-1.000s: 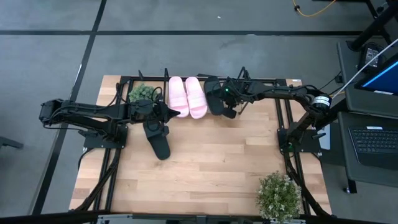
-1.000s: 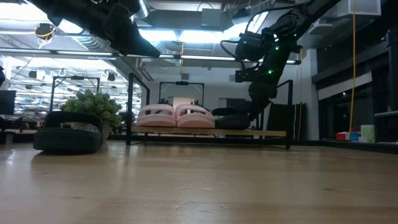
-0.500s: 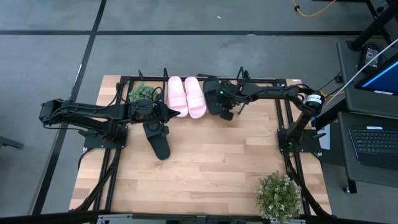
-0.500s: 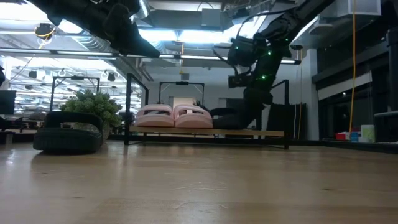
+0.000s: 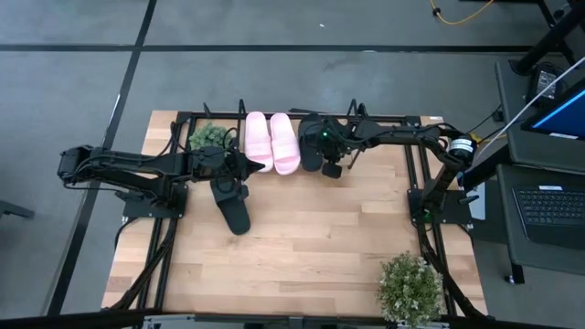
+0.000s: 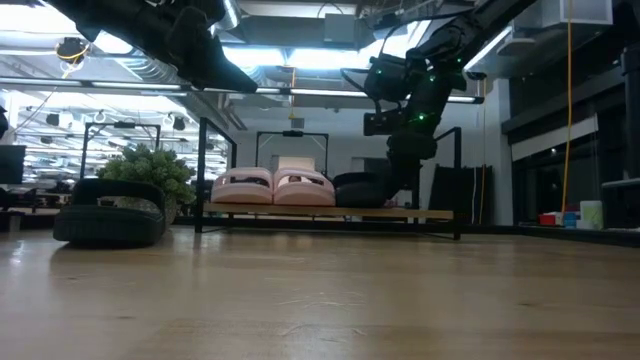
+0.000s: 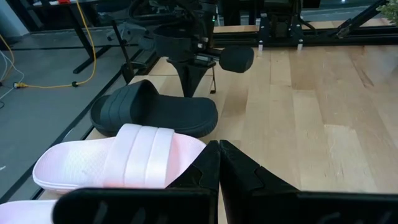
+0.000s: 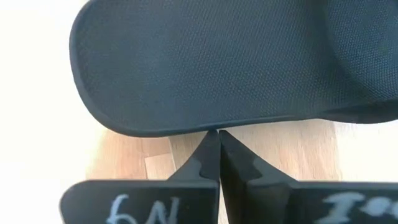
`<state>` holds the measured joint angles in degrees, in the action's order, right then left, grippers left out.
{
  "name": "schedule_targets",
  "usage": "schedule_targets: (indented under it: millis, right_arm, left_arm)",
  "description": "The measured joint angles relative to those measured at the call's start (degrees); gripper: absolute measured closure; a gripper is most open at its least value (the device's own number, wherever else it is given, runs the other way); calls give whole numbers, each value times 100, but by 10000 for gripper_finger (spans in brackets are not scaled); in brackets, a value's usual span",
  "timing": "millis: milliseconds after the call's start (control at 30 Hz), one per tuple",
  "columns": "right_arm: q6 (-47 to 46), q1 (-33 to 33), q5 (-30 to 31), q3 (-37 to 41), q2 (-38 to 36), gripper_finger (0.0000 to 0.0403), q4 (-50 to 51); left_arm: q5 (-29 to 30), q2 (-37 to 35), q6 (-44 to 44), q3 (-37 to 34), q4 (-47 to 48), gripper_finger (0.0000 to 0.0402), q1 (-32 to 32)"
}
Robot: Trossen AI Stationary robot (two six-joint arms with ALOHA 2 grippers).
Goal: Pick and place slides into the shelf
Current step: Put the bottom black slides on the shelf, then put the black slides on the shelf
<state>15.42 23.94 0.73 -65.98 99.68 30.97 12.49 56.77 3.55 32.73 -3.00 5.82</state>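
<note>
Two pale pink slides (image 5: 271, 143) lie side by side on the shelf (image 6: 330, 213) at the table's far edge. A black slide (image 5: 310, 143) lies beside them on the shelf board, toward the table's right. The second black slide (image 5: 233, 206) rests sole-down on the tabletop, left of centre. My right gripper (image 8: 217, 133) is shut, its tips at the shelf's black slide (image 8: 211, 62). My left gripper (image 7: 219, 144) is shut and hangs in the air (image 6: 205, 55) close beside the pink slides (image 7: 124, 160), touching nothing. My right gripper pushes with its shut fingertips (image 8: 211, 146) against the rim of the black slide's sole (image 8: 214, 127), on the side that faces the table's near right. The fingers come steeply down from the table's right. The slide lies flat on the shelf board, its strap upward.
A small green plant (image 5: 208, 137) stands left of the pink slides, by the shelf's left end. A larger plant (image 5: 409, 285) stands at the table's near right corner. Bare wooden tabletop (image 5: 311, 238) spreads across the middle and near side.
My right gripper has moved toward the table's left with its fingers shut, pushing the black slide along. The black slide, the two pink slides and the shelf under them have all shifted a little to the left. My left arm has kept still.
</note>
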Motion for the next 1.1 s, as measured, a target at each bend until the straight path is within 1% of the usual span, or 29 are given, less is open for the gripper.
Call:
schedule_targets:
  millis: [233,367,433,567,767,867,967,1100]
  right_arm:
    - [-11,0,93,-2,-2,401,80]
    - [0,4,208,-65,-2,402,513]
    - [-9,4,214,-213,-2,401,870]
    - [-6,-35,218,-657,-2,402,1213]
    - [142,-245,219,-1290,-15,402,1307]
    - [155,-400,256,-1491,-19,402,1281]
    - [177,-558,446,-1560,-123,402,1079]
    - [138,-740,520,-1212,-436,402,379]
  left_arm:
    - [0,0,-4,0,3,400,0]
    - [0,0,-7,0,1,400,0]
    - [0,0,-7,0,1,400,0]
    - [0,0,-9,0,1,400,0]
    - [0,0,-76,0,7,400,0]
    - [0,-2,-190,2,114,400,0]
    - [2,-2,-157,2,234,400,0]
    - [2,-2,-162,2,362,400,0]
